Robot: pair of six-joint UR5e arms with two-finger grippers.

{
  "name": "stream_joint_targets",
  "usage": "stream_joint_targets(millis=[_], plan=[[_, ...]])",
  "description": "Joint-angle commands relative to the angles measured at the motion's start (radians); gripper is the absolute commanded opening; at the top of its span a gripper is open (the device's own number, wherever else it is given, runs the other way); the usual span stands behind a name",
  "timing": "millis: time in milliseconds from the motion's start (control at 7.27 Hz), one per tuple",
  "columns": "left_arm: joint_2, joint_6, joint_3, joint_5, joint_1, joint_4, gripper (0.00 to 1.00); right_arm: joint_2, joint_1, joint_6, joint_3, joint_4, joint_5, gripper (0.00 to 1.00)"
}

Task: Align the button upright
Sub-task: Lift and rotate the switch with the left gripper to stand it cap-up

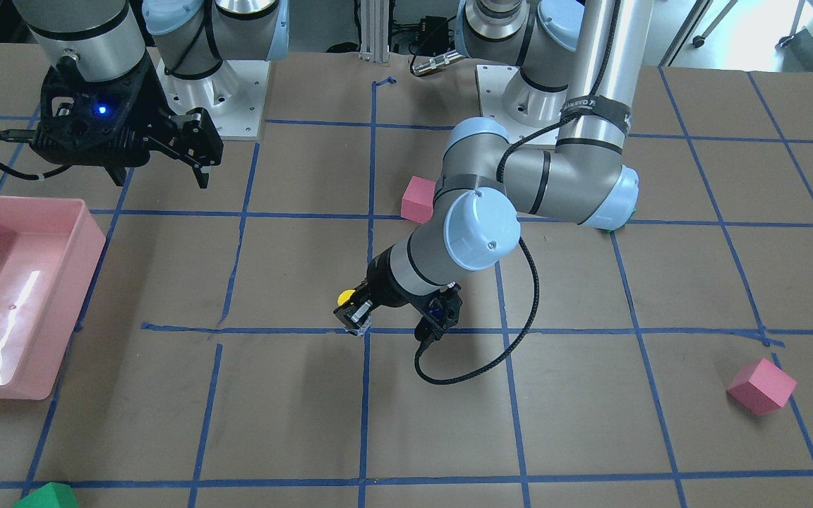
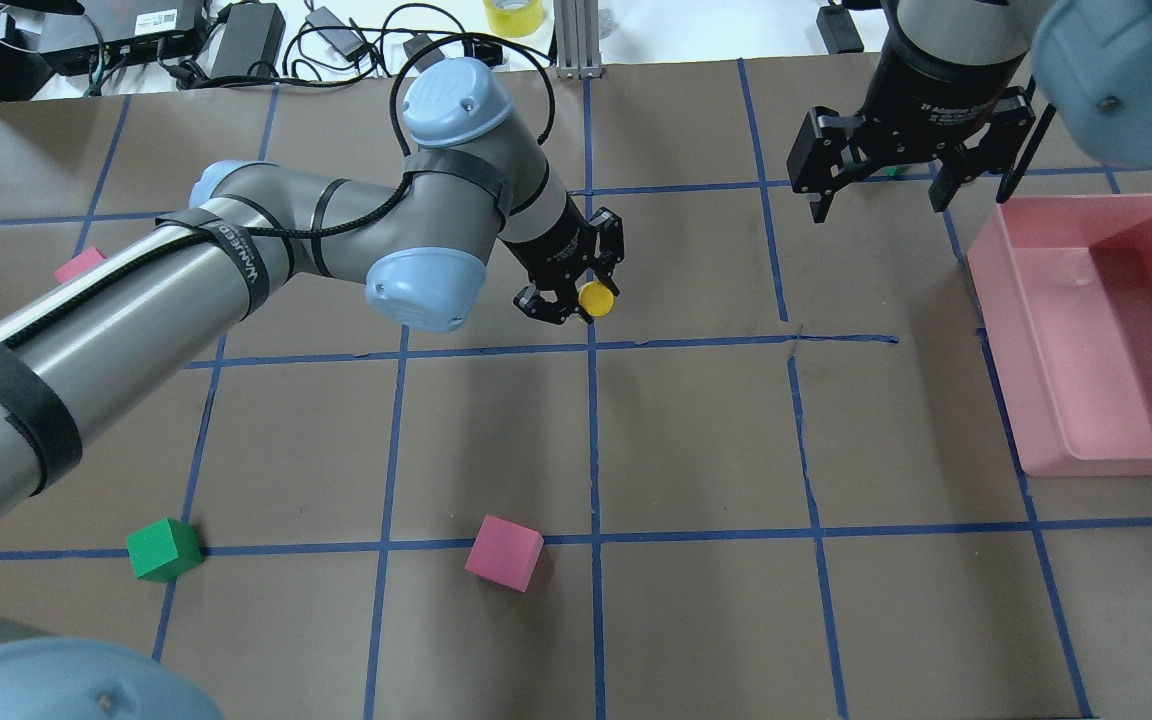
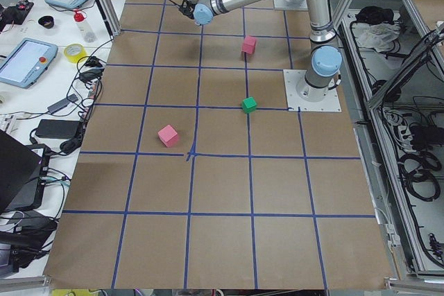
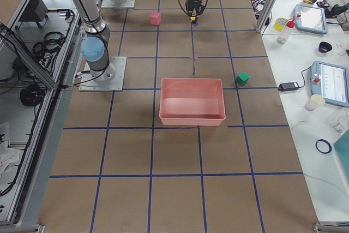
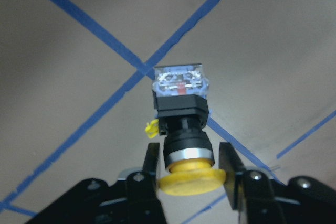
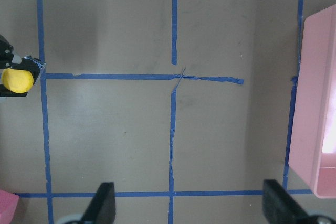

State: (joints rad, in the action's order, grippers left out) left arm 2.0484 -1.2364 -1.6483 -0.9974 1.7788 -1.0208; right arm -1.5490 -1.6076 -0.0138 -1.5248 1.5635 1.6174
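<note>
You've got the left gripper (image 5: 189,151) clamped on the button (image 5: 181,98), fingers (image 5: 152,163) either side of the black neck just under the yellow cap. The whitish base points away from the wrist at a blue tape crossing (image 5: 143,69) mid-table; can't tell if it touches down. Right gripper (image 2: 880,210) hangs wide open, near the pink bin (image 2: 1116,463), well apart from the button.

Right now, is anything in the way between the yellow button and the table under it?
No, nothing visible. The left gripper clasps the button in its fingers, and only brown paper with blue tape lies beneath it.
</note>
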Motion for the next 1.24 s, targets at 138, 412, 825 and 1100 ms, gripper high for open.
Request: stream_joint_targets(millis=[138, 412, 825, 1100], plan=[[0.07, -0.026, 0.005, 0.12, -0.057, -0.036, 0.0, 0.001, -0.002, 0.0, 0.0, 0.0, -0.002, 1.0], [0.088, -0.025, 0.005, 0.12, -0.07, -0.056, 0.01, 0.0, -0.002, 0.0, 0.0, -0.006, -0.002, 1.0], [0.088, -0.043, -0.005, 0.128, -0.07, -0.068, 0.84, 0.001, -0.002, 0.0, -0.002, -0.005, -0.004, 1.0], [0.07, -0.037, -0.004, 0.117, -0.07, -0.068, 1.0, 0.001, 0.0, 0.0, -0.002, -0.006, -0.004, 1.0]])
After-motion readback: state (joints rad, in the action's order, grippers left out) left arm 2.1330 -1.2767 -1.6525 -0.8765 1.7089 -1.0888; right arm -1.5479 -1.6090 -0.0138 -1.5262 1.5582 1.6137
